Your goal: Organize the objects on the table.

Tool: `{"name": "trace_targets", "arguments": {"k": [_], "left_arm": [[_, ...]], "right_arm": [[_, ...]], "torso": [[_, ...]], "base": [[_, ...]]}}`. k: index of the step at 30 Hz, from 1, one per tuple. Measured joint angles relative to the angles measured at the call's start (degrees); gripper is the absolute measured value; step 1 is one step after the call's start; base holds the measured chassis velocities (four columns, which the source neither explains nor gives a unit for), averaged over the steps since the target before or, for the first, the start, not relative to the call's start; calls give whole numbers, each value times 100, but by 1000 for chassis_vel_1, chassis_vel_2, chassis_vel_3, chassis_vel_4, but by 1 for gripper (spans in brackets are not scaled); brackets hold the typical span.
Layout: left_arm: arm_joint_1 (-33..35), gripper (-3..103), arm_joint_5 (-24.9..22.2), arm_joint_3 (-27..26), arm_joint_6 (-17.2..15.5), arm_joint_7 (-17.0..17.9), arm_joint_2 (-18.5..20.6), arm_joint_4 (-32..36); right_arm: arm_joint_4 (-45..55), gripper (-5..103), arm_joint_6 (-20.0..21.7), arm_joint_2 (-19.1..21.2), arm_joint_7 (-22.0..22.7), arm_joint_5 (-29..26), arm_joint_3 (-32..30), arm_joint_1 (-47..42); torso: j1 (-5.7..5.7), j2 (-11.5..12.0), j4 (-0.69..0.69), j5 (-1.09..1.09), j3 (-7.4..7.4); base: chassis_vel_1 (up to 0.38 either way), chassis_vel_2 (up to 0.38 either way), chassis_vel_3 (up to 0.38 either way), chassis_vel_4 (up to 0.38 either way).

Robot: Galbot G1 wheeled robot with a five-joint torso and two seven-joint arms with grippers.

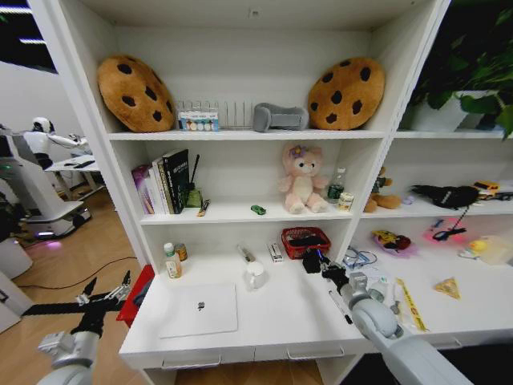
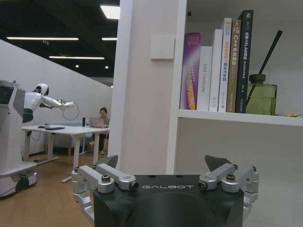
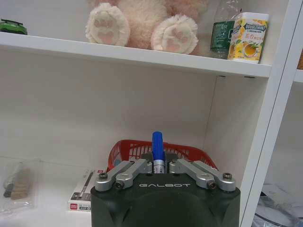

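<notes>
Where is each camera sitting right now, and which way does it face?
Head: up high, looking down at the table and shelves; both arms show, left gripper off the table's left end, right gripper by the basket.
Left wrist: faces the books; left gripper open.
Right wrist: faces the basket; right gripper shut on the blue pen.
Shared: head and right wrist both show basket and plush.

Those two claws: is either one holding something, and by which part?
The right gripper pinches a blue marker pen near its lower end. The left gripper is open, holding nothing.
</notes>
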State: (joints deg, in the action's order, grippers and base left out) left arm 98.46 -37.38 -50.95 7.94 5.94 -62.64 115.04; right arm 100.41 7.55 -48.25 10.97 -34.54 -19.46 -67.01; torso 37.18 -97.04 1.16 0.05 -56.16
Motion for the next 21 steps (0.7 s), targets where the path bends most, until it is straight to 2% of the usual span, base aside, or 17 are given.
{"name": "trace_targets", "arguments": {"k": [5,12,21], "left_arm": [[34,100,-15,-36,-1,0,-1,-6],[89,100,-38,-86,-1,0,6,-10],[176,100,-39,-147,-3,3,-8,-4]], "right_arm": [[-281,11,-37,-11,-14,-4,104,179],[-1071,11,-229,27,-282,-84,318,626],[-1769,11,-254,-16,-319,-559,764,1510]], "torso": [[0,0,0,0,0],[0,0,1,1,0],[-1,0,0,0,0]], "base": [[0,0,0,0],[0,0,0,0],[0,0,0,0]]}}
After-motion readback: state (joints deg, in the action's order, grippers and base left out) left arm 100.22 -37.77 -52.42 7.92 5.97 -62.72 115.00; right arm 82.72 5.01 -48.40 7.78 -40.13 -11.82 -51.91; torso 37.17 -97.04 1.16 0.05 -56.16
